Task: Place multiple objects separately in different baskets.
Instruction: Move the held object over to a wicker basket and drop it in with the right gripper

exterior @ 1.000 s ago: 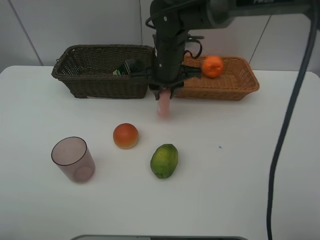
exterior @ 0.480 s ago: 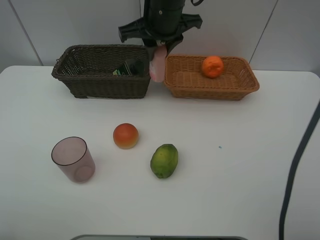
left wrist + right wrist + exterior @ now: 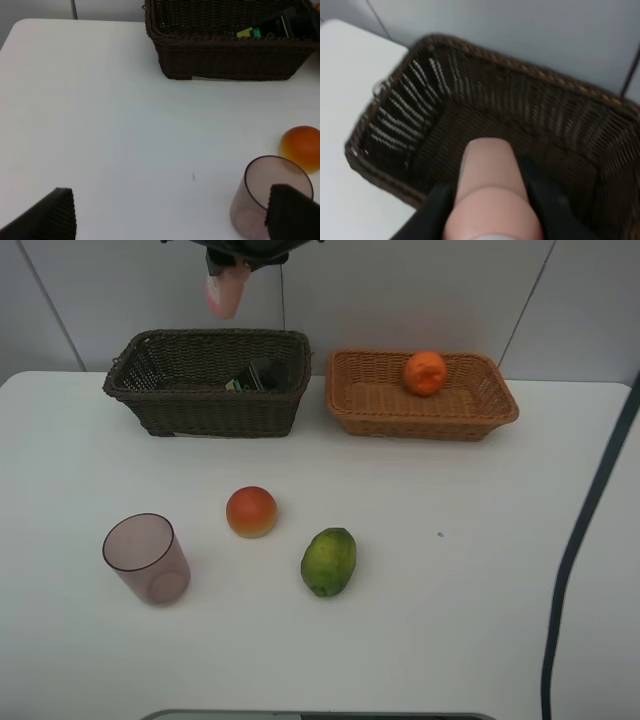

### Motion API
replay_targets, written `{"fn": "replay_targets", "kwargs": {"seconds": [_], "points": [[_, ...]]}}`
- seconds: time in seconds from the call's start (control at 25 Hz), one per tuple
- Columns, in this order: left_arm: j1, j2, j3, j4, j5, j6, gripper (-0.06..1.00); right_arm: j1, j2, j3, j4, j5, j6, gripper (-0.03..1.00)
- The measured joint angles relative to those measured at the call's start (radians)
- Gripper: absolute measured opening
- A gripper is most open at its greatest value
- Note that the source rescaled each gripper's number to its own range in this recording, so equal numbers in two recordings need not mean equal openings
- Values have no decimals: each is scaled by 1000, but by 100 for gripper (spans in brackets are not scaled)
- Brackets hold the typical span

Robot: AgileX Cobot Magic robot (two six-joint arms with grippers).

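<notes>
Above dark basket [image 3: 215, 405], right hand [image 3: 490, 212] clamps pink bottle [image 3: 225, 292]; left hand [image 3: 172, 215] wide.

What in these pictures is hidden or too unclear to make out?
- Exterior high: the top edge cuts off most of the right gripper holding the pink bottle.
- Exterior high: the dark basket wall hides much of the dark green bottle; its label is too small to read.
- Right wrist: the pink bottle is blurred, its near end off the picture.
- Left wrist: a finger of the left gripper covers part of the cup.
</notes>
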Motion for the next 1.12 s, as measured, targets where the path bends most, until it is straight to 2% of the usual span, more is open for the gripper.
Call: {"fn": "replay_targets", "kwargs": {"seconds": [0.12,0.36,0.84,1.12], "points": [[0,0,0,0,0,0,98,7,42,0,12,-118,-2,1],[0,0,0,0,0,0,98,13,157,0,28,-258,-4,1],[0,0,0,0,0,0,98,18,263,0,26,-463,-5,1],[0,0,0,0,0,0,98,16,319,0,8,-486,-6,1]]}}
